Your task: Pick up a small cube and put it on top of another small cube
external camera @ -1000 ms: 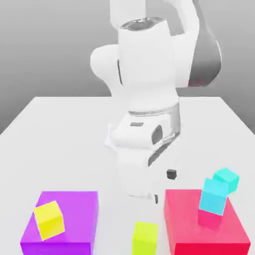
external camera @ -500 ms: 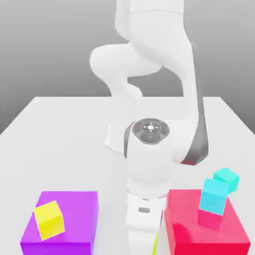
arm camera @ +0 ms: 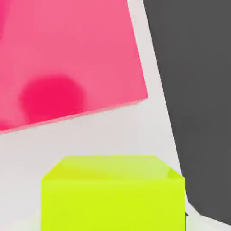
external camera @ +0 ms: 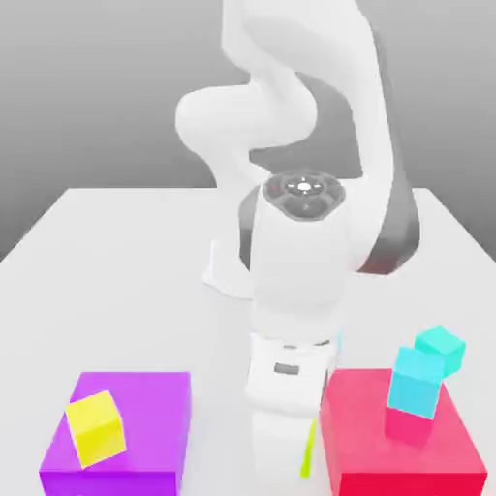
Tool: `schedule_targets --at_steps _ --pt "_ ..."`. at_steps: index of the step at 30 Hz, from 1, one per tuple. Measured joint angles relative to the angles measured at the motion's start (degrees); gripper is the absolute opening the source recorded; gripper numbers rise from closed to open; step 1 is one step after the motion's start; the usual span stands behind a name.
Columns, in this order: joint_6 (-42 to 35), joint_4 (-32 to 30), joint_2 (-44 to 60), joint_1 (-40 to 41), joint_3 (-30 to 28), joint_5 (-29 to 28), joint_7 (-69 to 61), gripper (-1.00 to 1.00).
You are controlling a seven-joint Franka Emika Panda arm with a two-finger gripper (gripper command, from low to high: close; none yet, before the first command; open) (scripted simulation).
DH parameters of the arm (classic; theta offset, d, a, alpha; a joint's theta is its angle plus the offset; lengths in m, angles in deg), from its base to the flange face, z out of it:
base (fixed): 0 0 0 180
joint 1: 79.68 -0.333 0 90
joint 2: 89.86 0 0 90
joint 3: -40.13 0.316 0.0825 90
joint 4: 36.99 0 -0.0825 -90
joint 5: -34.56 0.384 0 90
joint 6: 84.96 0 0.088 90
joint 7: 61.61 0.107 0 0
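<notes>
Just beside the red block (external camera: 402, 446), on the exterior view's left, the arm (external camera: 295, 320) covers all but a sliver of the lime cube (external camera: 308, 448). Its gripper is closed, holding the lime cube. Behind the red block sits the turquoise cube (external camera: 442, 347).

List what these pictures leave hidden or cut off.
- Lime cube: in the exterior view the arm covers all but a sliver; the hand view's edge cuts off its base.
- Red block: cut off by the hand view's edges.
- Turquoise cube: partly behind the sky-blue cube, exterior view.
</notes>
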Motion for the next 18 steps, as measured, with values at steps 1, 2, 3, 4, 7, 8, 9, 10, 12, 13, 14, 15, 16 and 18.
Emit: schedule_targets --at_steps 1,2,3,4,7,8,9,10,12,13,14,15,16,18 --pt "-2.5 1.7 0.0 -1.2 1.2 -0.2 0.0 -1.0" --pt "-4.9 3.2 0.0 -2.5 2.4 -0.6 0.0 -1.0" --pt "-7.2 4.7 -0.1 -3.8 3.5 -0.9 -0.1 -1.0" --pt "-9.6 6.1 -0.2 -5.2 4.7 -1.3 -0.1 -1.0" --pt "-15.7 9.0 -1.2 -9.6 8.3 -2.7 -0.9 -1.0" --pt "-16.4 8.5 -2.2 -10.9 9.7 -3.2 -1.8 -1.0" --pt "-16.1 7.2 -3.2 -11.8 10.7 -3.5 -2.9 -1.0" --pt "-15.3 5.5 -4.2 -12.4 11.5 -3.6 -4.0 -1.0" --pt "-13.0 1.7 -6.5 -13.4 12.8 -3.9 -6.3 -1.0" --pt "-11.7 -0.3 -7.7 -13.9 13.4 -4.0 -7.4 -1.0" --pt "-10.3 -2.3 -8.9 -14.4 14.0 -4.1 -8.6 -1.0" --pt "-8.9 -4.4 -10.1 -15.0 14.6 -4.3 -9.7 -1.0" --pt "-7.5 -6.4 -11.3 -15.8 15.2 -4.4 -10.9 -1.0" --pt "-4.7 -10.6 -13.8 -17.5 16.1 -4.8 -13.1 -1.0"
